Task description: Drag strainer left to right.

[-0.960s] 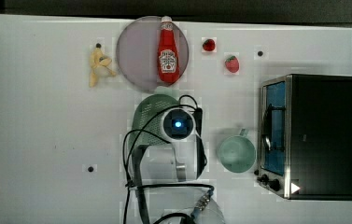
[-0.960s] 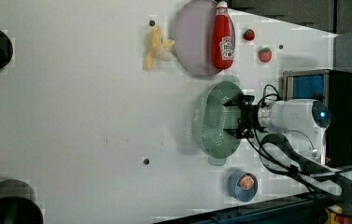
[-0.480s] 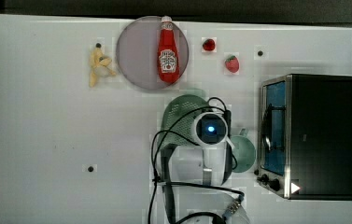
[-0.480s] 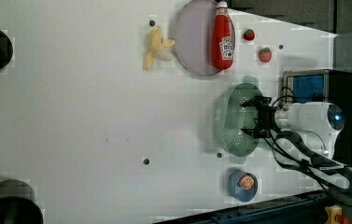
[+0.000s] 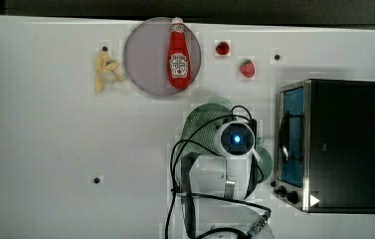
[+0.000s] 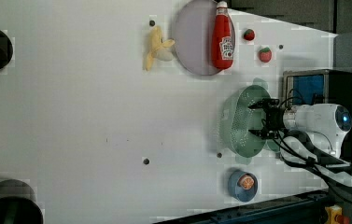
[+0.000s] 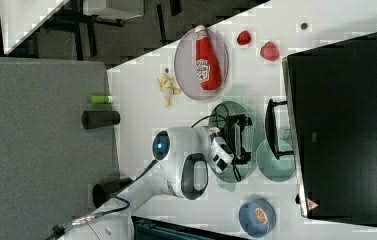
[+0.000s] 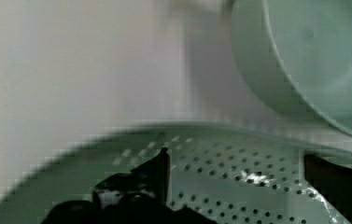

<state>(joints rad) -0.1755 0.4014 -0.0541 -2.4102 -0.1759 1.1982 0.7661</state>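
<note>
The strainer (image 5: 198,127) is a pale green perforated oval lying on the white table, just to the top view's left of the toaster oven. My gripper (image 6: 260,119) reaches down into its bowl with the fingers spread wide, open, and nothing between them. In the wrist view the gripper (image 8: 239,179) hangs over the strainer's holed floor (image 8: 239,163), one dark fingertip (image 8: 160,167) on each side. The right view has the gripper (image 7: 242,140) inside the strainer (image 7: 222,110). A mint-green mug (image 7: 276,161) stands right against the strainer's rim, on the oven side.
A black toaster oven (image 5: 341,144) stands at the top view's right. Farther back a grey plate (image 5: 147,55) carries a ketchup bottle (image 5: 178,55), with a banana (image 5: 105,69) and two strawberries (image 5: 247,68) nearby. A blue bowl (image 6: 242,185) sits near the arm's base.
The arm and the strainer have slid together toward the top view's right, up close to the oven. The strainer now sits against the mug, which the arm partly covers.
</note>
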